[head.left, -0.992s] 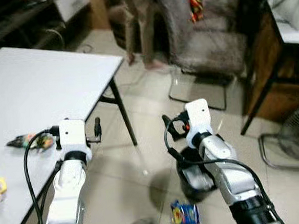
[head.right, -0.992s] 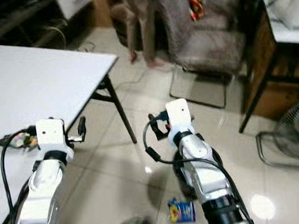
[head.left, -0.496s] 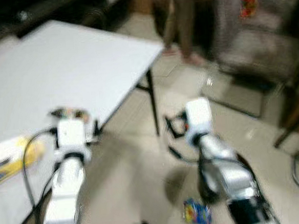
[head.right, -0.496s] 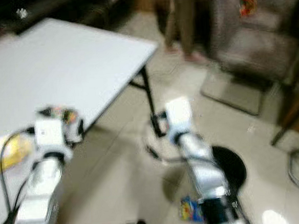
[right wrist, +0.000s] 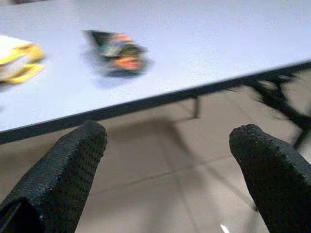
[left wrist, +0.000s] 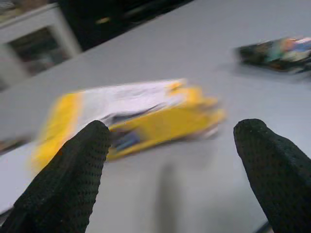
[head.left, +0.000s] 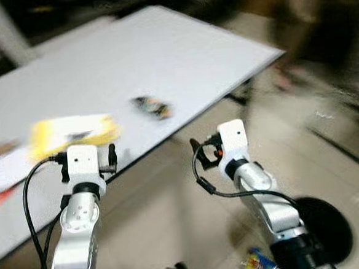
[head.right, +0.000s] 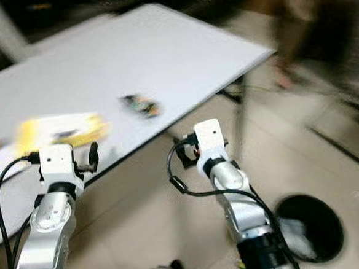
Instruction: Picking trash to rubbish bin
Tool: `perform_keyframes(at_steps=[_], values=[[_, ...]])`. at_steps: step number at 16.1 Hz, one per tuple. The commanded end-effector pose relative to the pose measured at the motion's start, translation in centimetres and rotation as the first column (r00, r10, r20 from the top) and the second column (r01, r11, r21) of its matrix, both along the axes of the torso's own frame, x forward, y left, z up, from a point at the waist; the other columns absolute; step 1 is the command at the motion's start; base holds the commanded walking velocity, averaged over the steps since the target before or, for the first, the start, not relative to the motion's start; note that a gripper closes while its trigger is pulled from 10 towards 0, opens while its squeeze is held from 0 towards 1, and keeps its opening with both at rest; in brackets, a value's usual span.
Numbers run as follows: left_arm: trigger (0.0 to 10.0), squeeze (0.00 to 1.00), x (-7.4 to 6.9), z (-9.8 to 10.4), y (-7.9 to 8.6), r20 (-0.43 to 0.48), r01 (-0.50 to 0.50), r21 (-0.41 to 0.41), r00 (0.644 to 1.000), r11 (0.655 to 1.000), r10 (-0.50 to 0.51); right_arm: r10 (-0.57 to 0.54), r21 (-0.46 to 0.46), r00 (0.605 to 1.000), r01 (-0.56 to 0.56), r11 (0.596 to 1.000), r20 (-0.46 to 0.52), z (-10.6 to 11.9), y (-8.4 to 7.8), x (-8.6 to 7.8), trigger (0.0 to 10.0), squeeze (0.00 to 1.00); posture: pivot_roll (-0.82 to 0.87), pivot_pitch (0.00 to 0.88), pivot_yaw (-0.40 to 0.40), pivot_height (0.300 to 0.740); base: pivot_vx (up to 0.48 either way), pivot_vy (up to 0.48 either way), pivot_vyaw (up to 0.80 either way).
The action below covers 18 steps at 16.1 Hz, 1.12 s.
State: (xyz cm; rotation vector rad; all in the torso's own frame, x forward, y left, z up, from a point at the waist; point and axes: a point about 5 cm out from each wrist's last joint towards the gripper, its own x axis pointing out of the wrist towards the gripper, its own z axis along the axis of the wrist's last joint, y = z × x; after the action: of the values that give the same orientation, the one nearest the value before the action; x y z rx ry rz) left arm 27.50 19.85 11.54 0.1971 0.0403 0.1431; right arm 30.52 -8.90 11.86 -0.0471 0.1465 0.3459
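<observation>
Left wrist view: left gripper (left wrist: 170, 170), fingers spread and empty, faces the yellow wrapper (left wrist: 131, 119) on the white table (head.left: 180, 54) for pickup; right gripper (right wrist: 167, 179), likewise spread, hovers off the near edge; bin (head.right: 312, 227) stands right.

Two silver, rounded arm segments end in white boxy wrist housings. A black cable loops from each housing back along the forearm. The right housing carries a small orange-red mark. Each gripper's two fingers (left wrist: 73, 170) are black with a dotted, pebbled texture.

Head stereo looks down; wrist views share table (head.left: 161, 55), yellow packet (left wrist: 136, 121).
</observation>
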Motion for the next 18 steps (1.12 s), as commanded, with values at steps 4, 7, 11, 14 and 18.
perform_keyframes(at_steps=[4, 7, 11, 14, 18], values=[[10.0, 0.0, -0.15, -0.03, 0.24, -0.009, -0.023, 0.008, 1.0, 1.0, 0.023, -0.004, -0.003, 1.0, 0.004, 1.0, -0.011, -0.15, -0.14, -0.1, 10.0, 0.0, -0.08, 0.141, 0.091, 0.74, 0.0, 0.0, 0.8], [10.0, 0.0, -0.2, -0.08, 0.25, -0.013, -0.025, 0.003, 1.0, 1.0, 0.025, -0.003, 0.0, 1.0, 0.003, 1.0, -0.015, -0.22, -0.13, -0.21, 10.0, 0.0, -0.08, 0.143, 0.091, 0.74, 0.0, 0.0, 0.72], [10.0, 0.0, -0.19, -0.12, 0.19, -0.017, -0.025, -0.001, 1.0, 1.0, 0.025, -0.001, 0.0, 1.0, 0.001, 1.0, -0.013, -0.14, -0.15, -0.09, 10.0, 0.0, -0.08, 0.142, 0.089, 0.74, 0.0, 0.0, 0.39], [10.0, 0.0, -0.15, -0.11, 0.2, -0.02, -0.024, -0.004, 1.0, 1.0, 0.024, 0.004, -0.002, 1.0, -0.004, 1.0, -0.013, -0.16, -0.04, -0.08, 10.0, 0.0, -0.08, 0.138, 0.089, 0.74, 0.0, 0.0, 0.14], [10.0, 0.0, -0.11, -0.11, 0.25, -0.021, -0.023, -0.007, 1.0, 1.0, 0.022, 0.005, -0.002, 1.0, -0.005, 1.0, -0.013, -0.17, 0.03, -0.1, 10.0, 0.0, -0.08, 0.138, 0.089, 0.74, 0.0, 0.0, 0.61]])
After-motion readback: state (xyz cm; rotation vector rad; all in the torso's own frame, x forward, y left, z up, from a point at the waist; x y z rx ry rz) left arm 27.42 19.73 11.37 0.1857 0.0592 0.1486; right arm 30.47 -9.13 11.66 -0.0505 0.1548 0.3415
